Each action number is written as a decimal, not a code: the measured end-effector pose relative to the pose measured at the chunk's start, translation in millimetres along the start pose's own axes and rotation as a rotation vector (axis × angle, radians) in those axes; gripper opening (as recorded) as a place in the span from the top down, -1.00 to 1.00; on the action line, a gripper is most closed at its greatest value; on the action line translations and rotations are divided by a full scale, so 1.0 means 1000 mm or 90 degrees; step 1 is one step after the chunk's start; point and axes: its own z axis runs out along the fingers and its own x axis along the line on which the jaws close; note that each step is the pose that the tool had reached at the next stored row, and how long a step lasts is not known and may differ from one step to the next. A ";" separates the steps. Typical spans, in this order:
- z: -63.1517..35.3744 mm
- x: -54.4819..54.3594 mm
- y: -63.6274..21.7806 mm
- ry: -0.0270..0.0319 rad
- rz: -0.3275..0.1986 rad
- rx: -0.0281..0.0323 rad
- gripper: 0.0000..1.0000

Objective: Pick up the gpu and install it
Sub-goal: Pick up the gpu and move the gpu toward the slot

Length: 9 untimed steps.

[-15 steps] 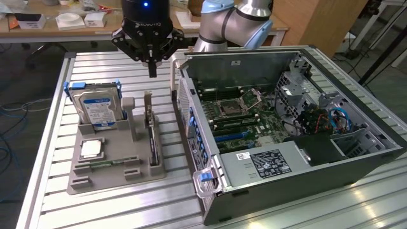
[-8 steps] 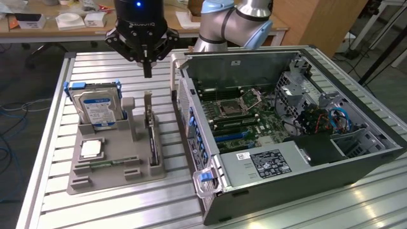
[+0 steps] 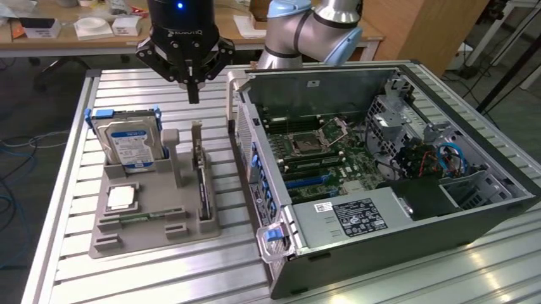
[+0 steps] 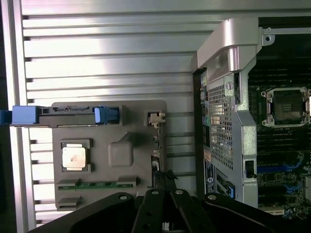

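The gpu (image 3: 201, 180) is a thin dark card with a silver bracket, standing on edge in a slot of the grey holder (image 3: 182, 231) on the table. My gripper (image 3: 192, 95) hangs above the bracket end of the card, apart from it, shut with nothing between its fingers. In the wrist view the shut fingers (image 4: 171, 187) point down over the edge-on gpu (image 4: 155, 145). The open computer case (image 3: 473, 215) lies to the exterior view's right of the holder, with its motherboard (image 3: 325, 152) and blue slots (image 3: 308, 180) exposed.
The holder also carries a silver hard drive (image 3: 131, 147) with blue handles, a processor chip (image 3: 123, 197) and a green memory stick (image 3: 139, 217). Behind the slatted table (image 3: 169, 278) stands a wooden desk (image 3: 85, 38) with small boxes.
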 end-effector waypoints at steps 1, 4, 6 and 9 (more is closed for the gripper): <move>0.0000 0.000 0.0000 0.0000 0.000 0.0000 0.79; 0.0000 0.000 0.0000 0.0000 0.000 0.0000 0.79; 0.0000 0.000 0.0000 0.0000 0.000 0.0000 0.79; 0.0000 0.000 0.0000 0.0000 0.000 0.0000 0.79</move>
